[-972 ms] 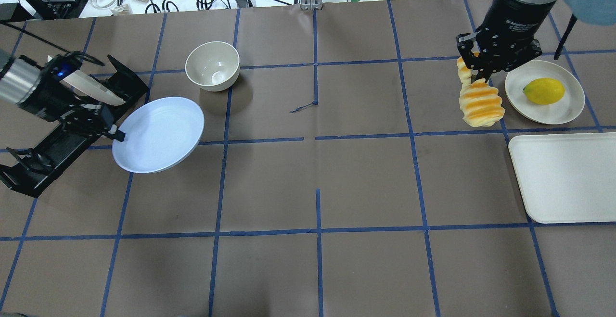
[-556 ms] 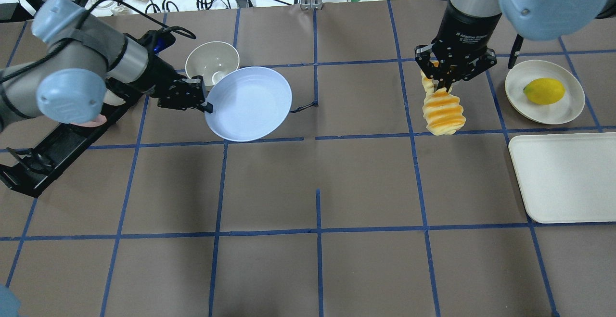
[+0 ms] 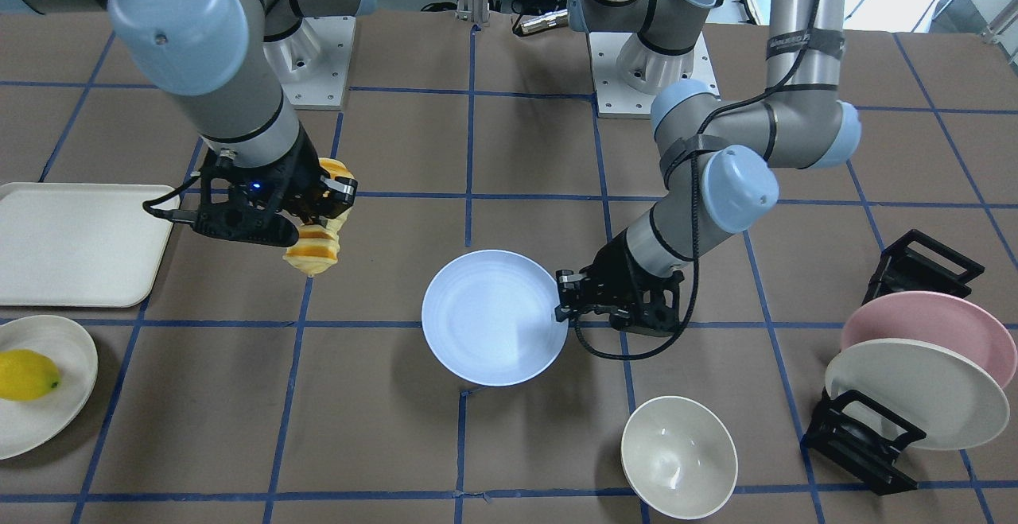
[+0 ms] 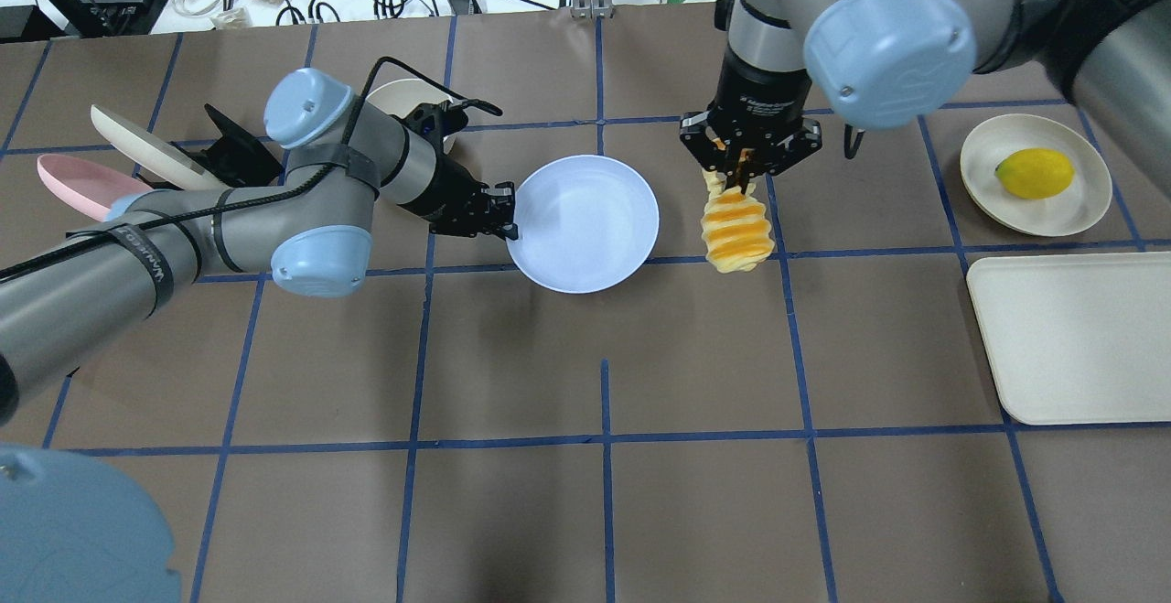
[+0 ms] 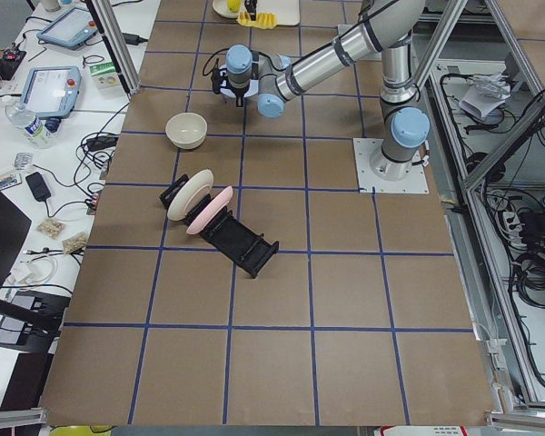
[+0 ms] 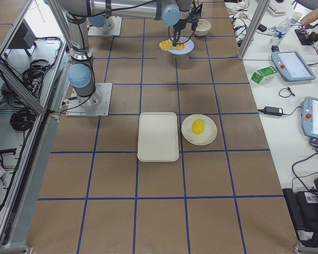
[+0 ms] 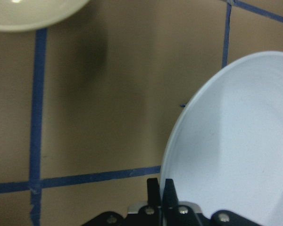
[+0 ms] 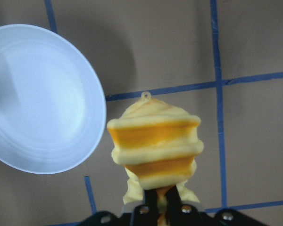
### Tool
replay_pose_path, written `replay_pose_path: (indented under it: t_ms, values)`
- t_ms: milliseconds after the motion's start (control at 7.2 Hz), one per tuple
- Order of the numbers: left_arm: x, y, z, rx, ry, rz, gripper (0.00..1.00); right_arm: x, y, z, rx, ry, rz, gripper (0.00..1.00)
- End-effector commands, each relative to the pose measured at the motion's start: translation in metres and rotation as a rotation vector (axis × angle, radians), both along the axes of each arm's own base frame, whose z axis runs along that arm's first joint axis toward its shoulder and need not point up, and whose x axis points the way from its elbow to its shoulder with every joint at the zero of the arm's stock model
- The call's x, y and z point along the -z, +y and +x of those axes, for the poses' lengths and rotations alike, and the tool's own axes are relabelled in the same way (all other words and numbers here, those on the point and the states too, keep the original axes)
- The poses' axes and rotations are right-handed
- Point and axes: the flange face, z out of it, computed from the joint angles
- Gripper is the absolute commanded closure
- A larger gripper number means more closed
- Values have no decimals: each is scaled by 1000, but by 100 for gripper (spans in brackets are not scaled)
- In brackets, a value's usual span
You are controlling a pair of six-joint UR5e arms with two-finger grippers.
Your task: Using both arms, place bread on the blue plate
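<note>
Overhead exterior: small ridged loaf of pale-yellow bread with orange crust stripes (image 4: pixel 736 235), hanging from the right gripper (image 4: pixel 737 177), black fingers clenched around its middle, just beside the round matte lavender-blue plate (image 4: pixel 585 219). Plate pinched at its rim by the left gripper (image 4: pixel 506 220), seemingly lifted off the brown table (image 4: pixel 604 511), though height is hard to judge. Step: bringing both together; next, loaf over plate centre, then release.

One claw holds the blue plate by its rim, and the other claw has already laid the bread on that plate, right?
Not quite. The left claw does hold the blue plate by its rim, but the bread is not on it: it hangs from the right claw, beside the plate with a gap between them. The overhead view shows this.
</note>
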Motion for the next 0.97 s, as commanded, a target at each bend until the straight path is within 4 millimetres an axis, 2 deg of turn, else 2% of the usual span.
replay_pose_path:
  t_ms: [0,139,278,417,556,694,833]
  values:
    - [32,5,-16,11,-7,54,100,33,-4,54,-31,-12,-44,100]
    - [32,3,-15,15,-9,51,84,60,-4,72,-66,-4,-3,100]
    - [20,-2,-13,-2,-6,24,1,84,-5,86,-86,-18,20,100]
    - [8,-9,11,-112,-93,37,0,102,-12,93,-101,-40,19,100]
    - [-6,-11,28,-149,-150,32,0,116,-17,95,-127,-42,19,100]
    - [-38,-16,40,-167,-160,43,0,132,-28,98,-132,-54,-17,100]
    - [-81,-23,55,-188,-167,112,0,139,-33,100,-136,-61,-43,100]
